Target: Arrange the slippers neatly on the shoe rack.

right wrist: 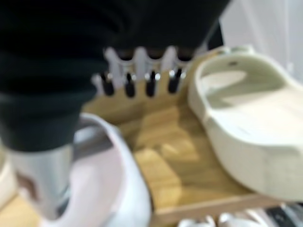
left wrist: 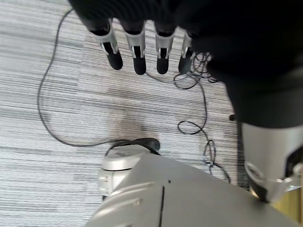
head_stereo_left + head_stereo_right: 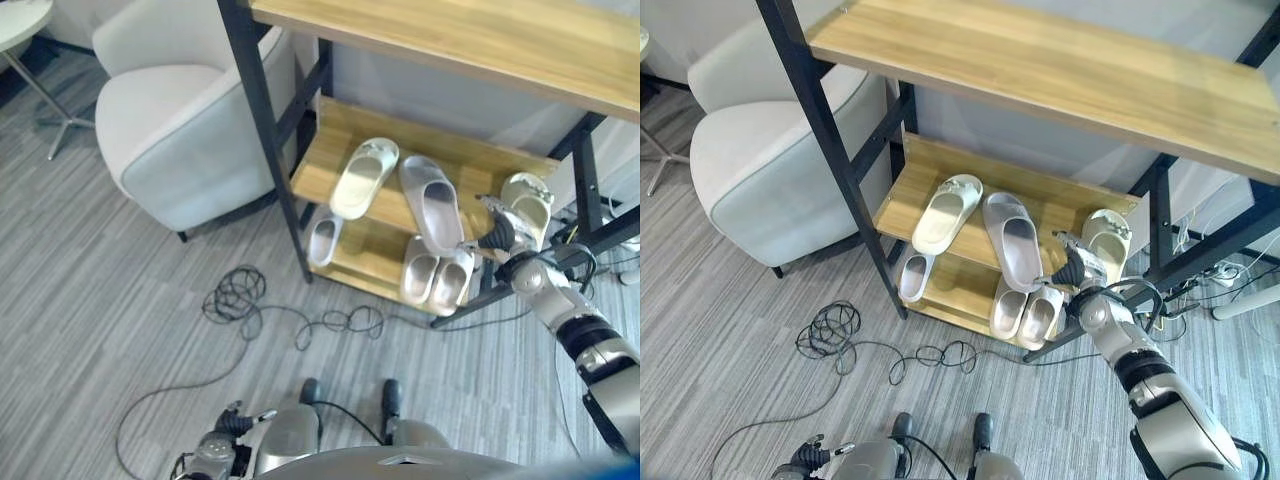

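The shoe rack's middle shelf [image 3: 330,165] carries a cream slipper [image 3: 365,177] on its left, a pale lilac slipper [image 3: 432,205] in the middle and another cream slipper [image 3: 527,205] at its right end. My right hand [image 3: 495,235] hovers over the shelf's front edge between the lilac slipper [image 1: 113,184] and the right cream slipper [image 1: 251,123]. Its fingers [image 1: 139,80] are straight and hold nothing. On the lower shelf lie a small white slipper [image 3: 323,240] and a pale pair [image 3: 435,278]. My left hand [image 2: 142,47] hangs low over the floor, open.
The wide wooden top board [image 3: 450,40] overhangs the shelves. Black frame posts [image 3: 265,130] stand at the rack's corners. A white armchair [image 3: 190,120] sits close on the rack's left, and a small round table [image 3: 20,20] is at the far left.
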Tool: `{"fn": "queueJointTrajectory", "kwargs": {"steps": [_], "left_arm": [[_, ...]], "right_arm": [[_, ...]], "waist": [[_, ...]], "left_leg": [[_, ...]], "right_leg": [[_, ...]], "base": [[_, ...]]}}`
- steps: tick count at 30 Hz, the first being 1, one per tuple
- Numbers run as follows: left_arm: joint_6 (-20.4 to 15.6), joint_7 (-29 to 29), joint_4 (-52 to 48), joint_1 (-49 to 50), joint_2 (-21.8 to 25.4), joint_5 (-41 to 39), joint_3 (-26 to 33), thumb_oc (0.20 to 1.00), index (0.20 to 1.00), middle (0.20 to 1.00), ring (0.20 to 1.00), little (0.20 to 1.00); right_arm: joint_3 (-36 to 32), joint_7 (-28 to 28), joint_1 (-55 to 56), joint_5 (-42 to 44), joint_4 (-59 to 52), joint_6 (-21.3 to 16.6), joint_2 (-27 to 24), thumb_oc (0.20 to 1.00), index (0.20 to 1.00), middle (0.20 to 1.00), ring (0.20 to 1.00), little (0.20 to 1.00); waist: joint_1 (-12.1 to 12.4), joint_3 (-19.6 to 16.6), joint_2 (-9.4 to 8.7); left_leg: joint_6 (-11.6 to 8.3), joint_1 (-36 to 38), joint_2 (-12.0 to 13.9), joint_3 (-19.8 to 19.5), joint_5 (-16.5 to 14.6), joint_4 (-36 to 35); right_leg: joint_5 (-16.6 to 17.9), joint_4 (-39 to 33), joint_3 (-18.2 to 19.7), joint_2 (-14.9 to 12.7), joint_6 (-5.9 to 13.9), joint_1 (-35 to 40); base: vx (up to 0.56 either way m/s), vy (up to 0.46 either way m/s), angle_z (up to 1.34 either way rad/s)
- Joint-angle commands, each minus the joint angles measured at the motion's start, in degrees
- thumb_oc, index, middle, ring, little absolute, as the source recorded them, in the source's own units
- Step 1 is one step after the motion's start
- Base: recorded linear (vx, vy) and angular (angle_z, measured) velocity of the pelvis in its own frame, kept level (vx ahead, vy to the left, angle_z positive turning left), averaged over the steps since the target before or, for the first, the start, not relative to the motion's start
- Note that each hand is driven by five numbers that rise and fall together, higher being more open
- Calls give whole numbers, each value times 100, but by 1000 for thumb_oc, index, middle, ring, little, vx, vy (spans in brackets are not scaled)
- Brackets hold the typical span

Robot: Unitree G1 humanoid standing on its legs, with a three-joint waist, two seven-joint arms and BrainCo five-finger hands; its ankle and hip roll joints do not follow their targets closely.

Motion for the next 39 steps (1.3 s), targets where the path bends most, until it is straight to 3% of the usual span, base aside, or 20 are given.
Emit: {"fn": "queueJointTrajectory", "kwargs": {"steps": [1, 20, 21, 22, 23, 30, 39], "left_arm": [[-167, 191, 43, -87, 14, -147, -460, 1000, 1000, 1000, 1000, 1000], [-330, 271, -24, -205, 56, -360, -688, 1000, 1000, 1000, 1000, 1000], [-331, 264, -21, -221, 56, -382, -690, 1000, 1000, 1000, 1000, 1000], [-358, 257, -45, -215, 67, -416, -696, 1000, 1000, 1000, 1000, 1000], [-362, 257, -58, -224, 68, -424, -707, 1000, 1000, 1000, 1000, 1000], [-402, 172, -98, -407, 25, -604, -731, 1000, 1000, 1000, 1000, 1000], [-372, 167, -117, -192, 175, -632, -641, 1000, 1000, 1000, 1000, 1000]], "right_arm": [[-104, -395, -837, 653, 219, -90, -259, 1000, 1000, 1000, 1000, 1000], [39, -499, -1845, 1558, 885, -290, -544, 1000, 1000, 1000, 1000, 1000], [99, -473, -1898, 1549, 944, -280, -545, 752, 752, 752, 752, 752], [175, -431, -1964, 1577, 1075, -286, -538, 325, 325, 325, 325, 325], [207, -399, -1972, 1587, 1121, -289, -527, 200, 200, 200, 200, 200], [264, -339, -1959, 1633, 1176, -264, -508, 200, 200, 200, 200, 200], [-73, -649, -1574, 1511, 1760, -137, -349, 200, 200, 200, 200, 200]], "waist": [[85, 81, 179], [300, 263, 325], [314, 270, 322], [341, 274, 311], [354, 287, 306], [350, 320, 319], [371, 337, 366]], "left_leg": [[-202, -10, 134, -268, 27, -366], [-251, -461, 13, -382, 199, -463], [-256, -478, 7, -388, 199, -460], [-267, -513, 2, -388, 201, -454], [-271, -519, -1, -388, 204, -454], [-310, -592, -35, -381, 236, -492], [-285, -562, -64, -427, 163, -432]], "right_leg": [[-1115, 953, 94, -9, 312, -155], [-1113, 972, -8, -73, 341, -514], [-1113, 963, -13, -77, 340, -522], [-1108, 951, -23, -79, 336, -524], [-1105, 943, -24, -79, 334, -523], [-1066, 846, -66, -102, 345, -542], [-1142, 906, -68, -85, 335, -511]], "base": [[-39, 6, 14], [27, 3, 4], [61, -18, 8], [58, -19, 9], [49, -25, 5], [11, -6, 1], [-3, 0, 1]]}}
